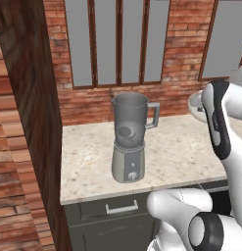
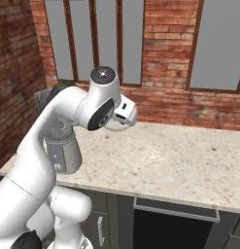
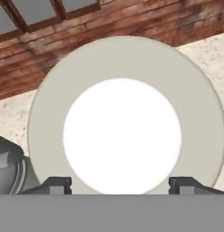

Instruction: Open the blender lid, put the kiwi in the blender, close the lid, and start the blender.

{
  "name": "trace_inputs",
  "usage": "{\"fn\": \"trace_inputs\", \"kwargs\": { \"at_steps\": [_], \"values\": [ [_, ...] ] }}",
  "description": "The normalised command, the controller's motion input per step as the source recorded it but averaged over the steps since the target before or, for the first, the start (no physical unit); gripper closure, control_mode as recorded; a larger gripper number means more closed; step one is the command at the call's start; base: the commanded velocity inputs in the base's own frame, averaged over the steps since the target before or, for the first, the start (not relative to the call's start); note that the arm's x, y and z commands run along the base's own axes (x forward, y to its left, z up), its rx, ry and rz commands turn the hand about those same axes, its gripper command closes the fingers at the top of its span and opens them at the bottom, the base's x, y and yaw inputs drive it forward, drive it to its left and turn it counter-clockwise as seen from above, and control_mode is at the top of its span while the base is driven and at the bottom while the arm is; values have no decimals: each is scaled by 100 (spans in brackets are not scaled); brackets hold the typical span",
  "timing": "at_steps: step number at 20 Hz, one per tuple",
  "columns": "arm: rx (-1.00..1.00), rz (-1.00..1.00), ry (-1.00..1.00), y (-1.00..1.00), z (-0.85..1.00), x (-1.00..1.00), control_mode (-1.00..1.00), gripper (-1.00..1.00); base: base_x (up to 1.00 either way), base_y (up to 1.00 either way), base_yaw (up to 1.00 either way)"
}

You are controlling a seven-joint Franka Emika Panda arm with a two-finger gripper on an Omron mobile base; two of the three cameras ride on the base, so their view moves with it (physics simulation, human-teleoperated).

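Here the jaws straddle the blender lid (image 3: 127, 59) — grip unclear — blender (image 1: 130, 137) open-topped on the counter (image 1: 181, 152).

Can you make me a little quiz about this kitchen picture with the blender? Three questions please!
1. True or false: the blender lid is sitting on top of the blender.
2. Where does the blender stand? A) on the speckled counter B) on the floor C) inside a drawer
3. Fill in the word: the round cap in the middle of the blender lid is coloured ____.

Key: 1 false, the jar's top is open. 2 A. 3 white.
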Motion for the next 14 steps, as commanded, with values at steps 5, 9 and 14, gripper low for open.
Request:
{"fn": "trace_inputs", "kwargs": {
  "at_steps": [5,9,14],
  "values": [
    [-16,0,-11,66,100,-22,-100,100,0,0,0],
    [-17,2,-3,69,100,-18,-100,100,0,0,0],
    [-18,6,9,91,77,0,-100,100,0,0,0]
  ]
}}
